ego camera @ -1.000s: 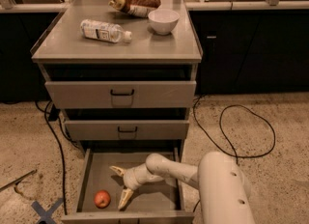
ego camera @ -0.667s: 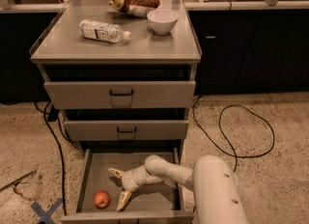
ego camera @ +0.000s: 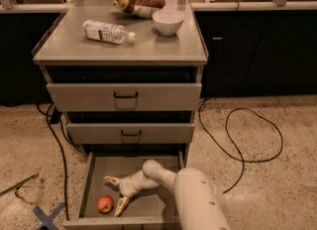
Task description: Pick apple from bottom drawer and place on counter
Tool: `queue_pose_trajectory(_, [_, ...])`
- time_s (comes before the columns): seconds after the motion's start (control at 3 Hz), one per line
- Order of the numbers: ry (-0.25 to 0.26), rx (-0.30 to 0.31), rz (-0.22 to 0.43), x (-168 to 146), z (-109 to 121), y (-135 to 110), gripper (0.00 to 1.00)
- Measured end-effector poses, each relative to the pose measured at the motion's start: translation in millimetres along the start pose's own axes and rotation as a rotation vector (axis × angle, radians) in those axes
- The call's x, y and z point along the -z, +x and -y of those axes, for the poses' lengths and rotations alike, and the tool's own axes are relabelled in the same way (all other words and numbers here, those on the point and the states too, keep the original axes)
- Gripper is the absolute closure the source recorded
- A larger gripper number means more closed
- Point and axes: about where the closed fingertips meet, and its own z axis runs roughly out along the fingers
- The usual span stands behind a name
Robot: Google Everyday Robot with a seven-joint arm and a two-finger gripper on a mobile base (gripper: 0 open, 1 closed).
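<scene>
The apple (ego camera: 105,204), small and red-orange, lies on the grey floor of the open bottom drawer (ego camera: 163,209), near its front left corner. My gripper (ego camera: 115,193) is inside the drawer, open, its two pale fingers spread, one above and one at the lower right of the apple. The apple sits just left of the lower finger, not held. The counter (ego camera: 124,45) is the grey top of the cabinet above.
On the counter lie a plastic water bottle (ego camera: 108,31), a brown snack bag (ego camera: 139,2) and a white bowl (ego camera: 168,22). The two upper drawers (ego camera: 124,96) are shut. Black cables (ego camera: 242,140) run over the speckled floor on both sides of the cabinet.
The view has not shifted. My gripper has edged a little left and down in the drawer, closer to the apple. The apple has not moved.
</scene>
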Motion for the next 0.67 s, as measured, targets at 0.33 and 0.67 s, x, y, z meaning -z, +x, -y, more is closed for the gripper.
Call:
queue_pose_trajectory(0.33, [-0.044,0.023,0.084,-33,9,6,0.00])
queue_pose_trajectory(0.67, [-0.067,0.043,0.127,-49,24,4,0.00])
